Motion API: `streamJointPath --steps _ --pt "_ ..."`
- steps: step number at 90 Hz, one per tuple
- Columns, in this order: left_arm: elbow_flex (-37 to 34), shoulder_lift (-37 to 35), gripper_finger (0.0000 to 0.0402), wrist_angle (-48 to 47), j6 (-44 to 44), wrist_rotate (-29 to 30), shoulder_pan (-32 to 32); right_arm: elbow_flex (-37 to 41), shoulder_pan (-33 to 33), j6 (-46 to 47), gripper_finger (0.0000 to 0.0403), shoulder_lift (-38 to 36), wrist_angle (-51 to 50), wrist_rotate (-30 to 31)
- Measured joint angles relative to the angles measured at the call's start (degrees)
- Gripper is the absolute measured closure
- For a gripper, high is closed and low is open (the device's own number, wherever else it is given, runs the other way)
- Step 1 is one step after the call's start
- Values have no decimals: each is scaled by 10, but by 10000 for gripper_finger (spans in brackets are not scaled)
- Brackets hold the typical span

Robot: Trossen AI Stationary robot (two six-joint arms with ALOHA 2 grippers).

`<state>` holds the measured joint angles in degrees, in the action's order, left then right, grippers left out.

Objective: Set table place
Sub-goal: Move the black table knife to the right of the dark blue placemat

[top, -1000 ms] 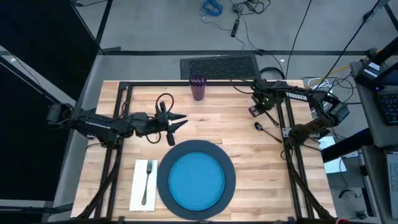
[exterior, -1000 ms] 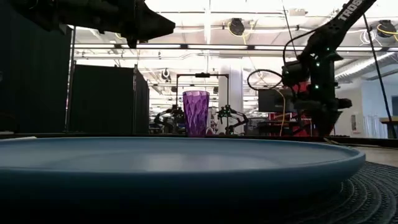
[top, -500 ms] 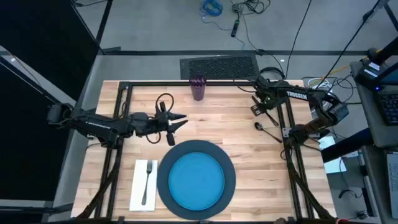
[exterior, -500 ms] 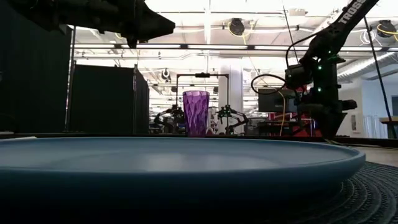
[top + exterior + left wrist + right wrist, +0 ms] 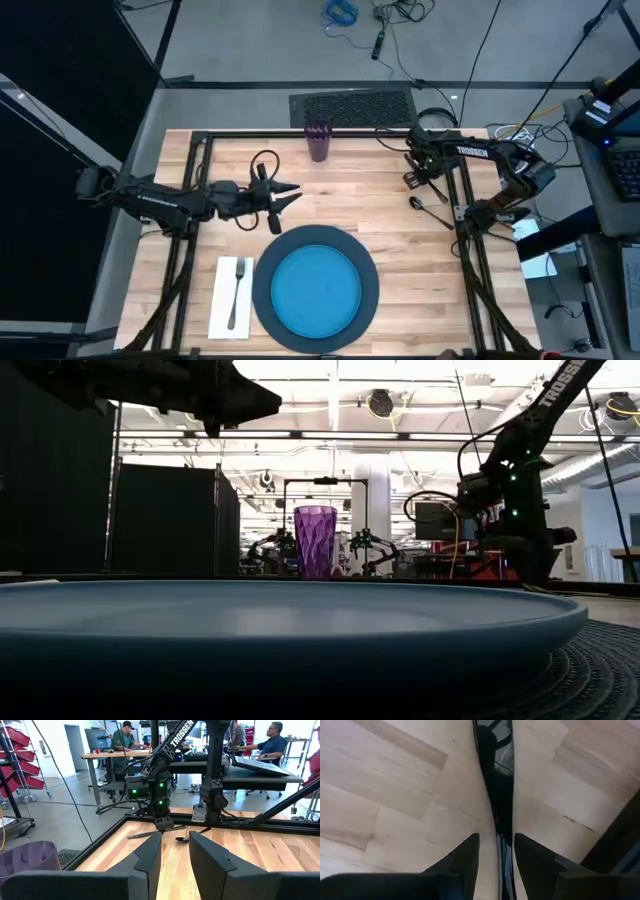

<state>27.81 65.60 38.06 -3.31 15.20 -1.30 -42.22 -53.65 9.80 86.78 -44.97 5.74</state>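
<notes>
Our right fingers stand apart, straddling the knife, which lies flat on the desk; nothing is clamped yet. In the high view the right gripper sits low over the desk's far right part, with the spoon just beside the knife. That closeness is our first worry: if we close off-centre or slide, we could nudge the spoon or drag it along. The second is the knife itself: thin, smooth and flat on the wood, it may slip out of the fingers or pivot if we catch it away from its balance point. Pressing too low could jam the fingertips against the planks.

Our left gripper waits with its fingers apart above the desk, near the charger. The blue plate rests on the charger, the fork on the napkin to its left, and the purple cup stands at the far edge.
</notes>
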Motion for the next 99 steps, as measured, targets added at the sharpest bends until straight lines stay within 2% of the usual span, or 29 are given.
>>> streamJointPath --steps 26,38,60,99 --pt "0 0 317 0 0 0 0 -1 0 -1 396 0 -1 5" --pt "0 0 317 0 0 0 0 -1 1 27 395 0 11 -6" --pt "0 0 317 0 0 0 0 -2 23 83 401 -1 84 -71" --pt "8 0 317 1 0 0 -8 0 165 212 403 1 132 -78"
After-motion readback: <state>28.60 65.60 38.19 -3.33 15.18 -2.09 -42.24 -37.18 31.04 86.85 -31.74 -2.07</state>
